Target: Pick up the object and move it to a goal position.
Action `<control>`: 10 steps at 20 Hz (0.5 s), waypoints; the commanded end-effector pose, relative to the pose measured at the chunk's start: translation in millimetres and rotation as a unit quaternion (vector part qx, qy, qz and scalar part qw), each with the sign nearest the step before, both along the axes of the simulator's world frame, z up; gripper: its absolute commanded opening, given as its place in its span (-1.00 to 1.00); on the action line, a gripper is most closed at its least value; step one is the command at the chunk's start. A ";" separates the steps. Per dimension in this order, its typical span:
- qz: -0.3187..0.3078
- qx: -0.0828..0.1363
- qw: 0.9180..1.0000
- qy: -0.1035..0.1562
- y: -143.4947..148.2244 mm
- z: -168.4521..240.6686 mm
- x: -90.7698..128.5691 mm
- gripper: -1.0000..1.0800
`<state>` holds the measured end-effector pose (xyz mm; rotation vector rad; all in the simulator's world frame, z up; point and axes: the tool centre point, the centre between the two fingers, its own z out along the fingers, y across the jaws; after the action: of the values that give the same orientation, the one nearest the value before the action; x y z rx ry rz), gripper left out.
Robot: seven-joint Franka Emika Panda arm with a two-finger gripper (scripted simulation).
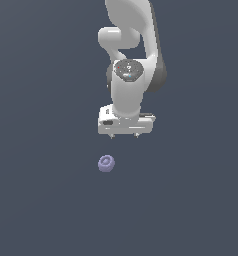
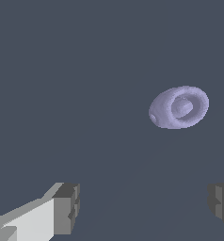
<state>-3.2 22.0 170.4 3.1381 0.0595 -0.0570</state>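
Claw spread wide, empty, hovering above the tabletop. Knob lies at about 7 o'clock from it in the exterior view, apart, untouched. Risk: straight descent would likely miss or clip the rounded rim, rolling the knob away; needs sideways correction first. Wrist view shows the knob's ringed face and both fingertips; exterior view shows height offset.

Small lavender ringed object, alone on dark floor
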 end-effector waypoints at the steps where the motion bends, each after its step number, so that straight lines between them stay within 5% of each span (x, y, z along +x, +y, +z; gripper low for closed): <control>1: -0.011 0.000 1.000 0.000 -1.4 -1.4 1.4 0.92; 10: -0.096 0.001 0.995 -0.002 -12.6 -11.4 12.5 0.92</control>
<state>7.1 11.9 161.1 3.1377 -0.1875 -0.0527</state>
